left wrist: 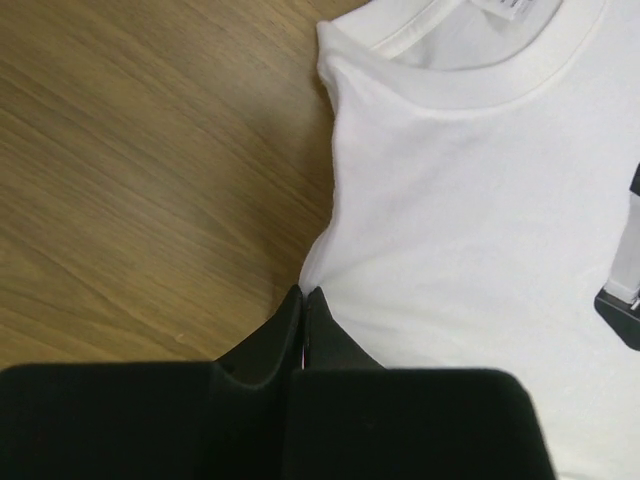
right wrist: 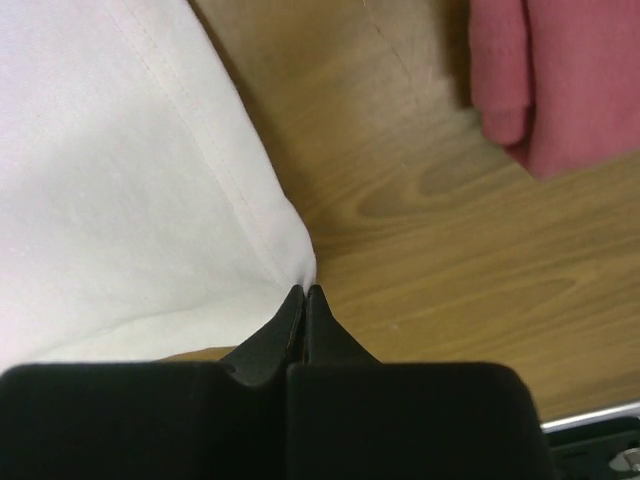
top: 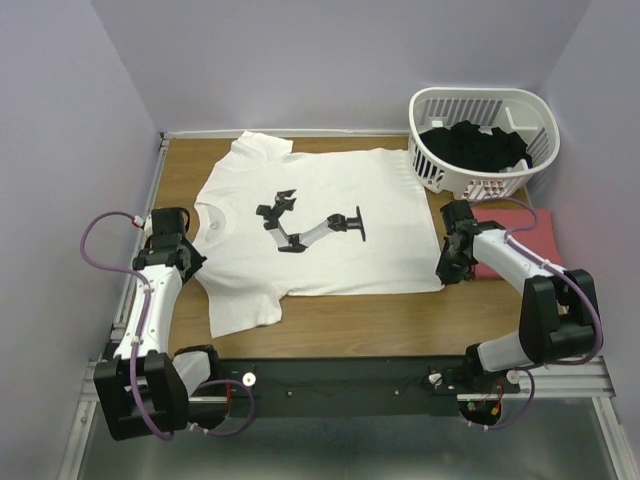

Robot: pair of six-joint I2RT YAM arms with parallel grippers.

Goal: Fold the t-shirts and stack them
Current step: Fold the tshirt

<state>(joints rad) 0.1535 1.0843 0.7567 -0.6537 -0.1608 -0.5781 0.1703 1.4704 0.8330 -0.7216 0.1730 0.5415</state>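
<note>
Right wrist: end effector [right wrist: 303, 292] pinches white t-shirt [right wrist: 120, 200] corner.

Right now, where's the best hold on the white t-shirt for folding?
Where it's pinched now: shoulder edge beside the collar, left claw; near hem corner, right claw, each from its outer end. The white t-shirt lies flat, collar leftward, edges exposed.

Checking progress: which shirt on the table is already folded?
The red shirt, a compact folded block near the basket at the table's right side. The white shirt lies spread out flat, print up.
</note>
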